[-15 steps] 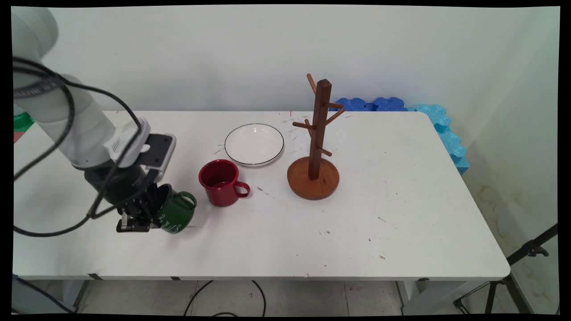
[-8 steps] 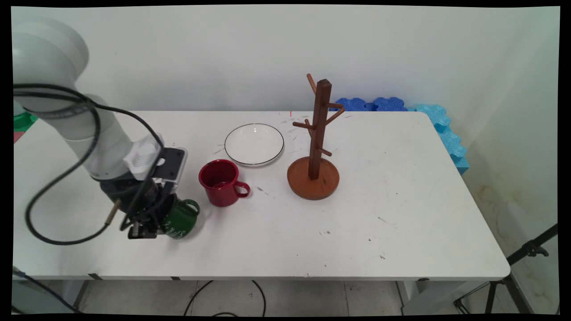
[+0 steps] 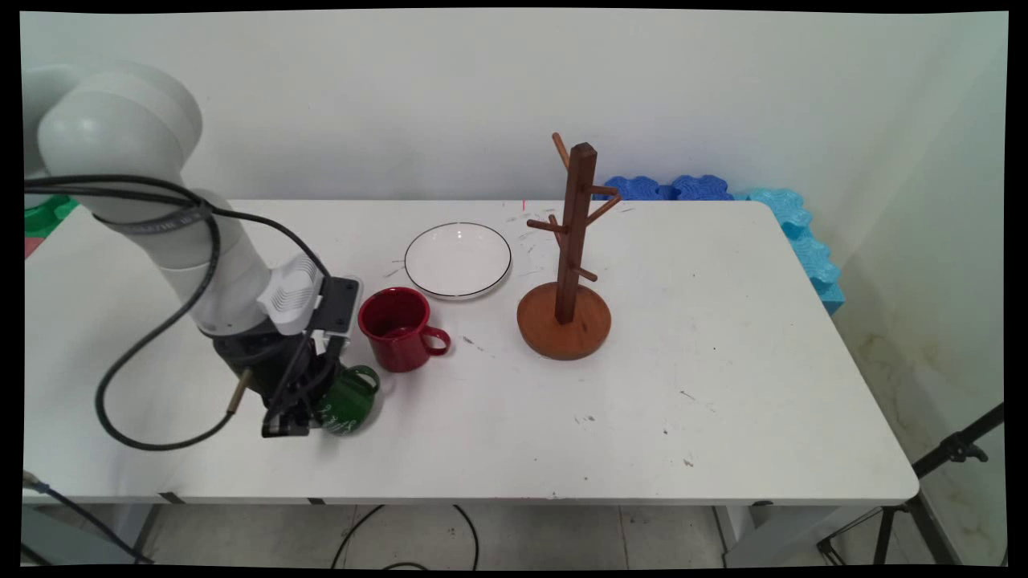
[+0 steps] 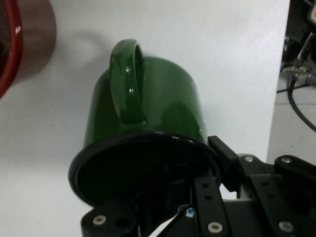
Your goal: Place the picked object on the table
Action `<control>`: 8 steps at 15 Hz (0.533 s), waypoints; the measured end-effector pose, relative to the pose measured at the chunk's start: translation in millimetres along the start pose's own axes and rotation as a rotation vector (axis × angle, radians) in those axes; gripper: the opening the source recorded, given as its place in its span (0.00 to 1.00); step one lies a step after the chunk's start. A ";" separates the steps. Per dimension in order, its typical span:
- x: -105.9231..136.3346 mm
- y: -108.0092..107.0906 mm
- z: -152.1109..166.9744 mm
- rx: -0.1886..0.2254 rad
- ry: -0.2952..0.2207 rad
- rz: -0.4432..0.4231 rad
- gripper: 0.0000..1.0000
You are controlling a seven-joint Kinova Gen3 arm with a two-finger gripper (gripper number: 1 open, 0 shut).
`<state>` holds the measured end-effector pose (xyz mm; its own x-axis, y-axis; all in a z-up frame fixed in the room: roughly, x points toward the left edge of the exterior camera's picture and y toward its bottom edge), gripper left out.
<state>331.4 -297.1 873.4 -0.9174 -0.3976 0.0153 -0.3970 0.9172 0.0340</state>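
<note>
Two mugs sit close together at your left end of the table (image 3: 723, 385): the green enamel mug (image 3: 347, 401), which your gripper (image 3: 293, 413) has clamped by the rim, one finger inside the mouth and one outside, and the red mug (image 3: 397, 329) just beside it, apart but near. You hold the green mug tilted, handle upward in the hand view, low over the tabletop. A rim pinch on glossy enamel could let it swivel or slip. Sweep right carelessly and you may knock the red mug toward the white plate (image 3: 458, 259) or wooden mug tree (image 3: 569, 265).
</note>
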 end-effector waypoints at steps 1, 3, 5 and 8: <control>2.3 -0.1 2.1 -0.001 0.007 -0.002 0.00; 5.4 -0.1 4.7 -0.003 0.016 -0.005 0.00; 9.1 -0.3 7.4 -0.004 0.027 -0.008 0.00; 16.1 -1.0 11.6 -0.005 0.052 -0.012 1.00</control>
<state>316.7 -304.2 862.0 -0.9097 -0.4098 0.0664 -0.4080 0.9121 0.0391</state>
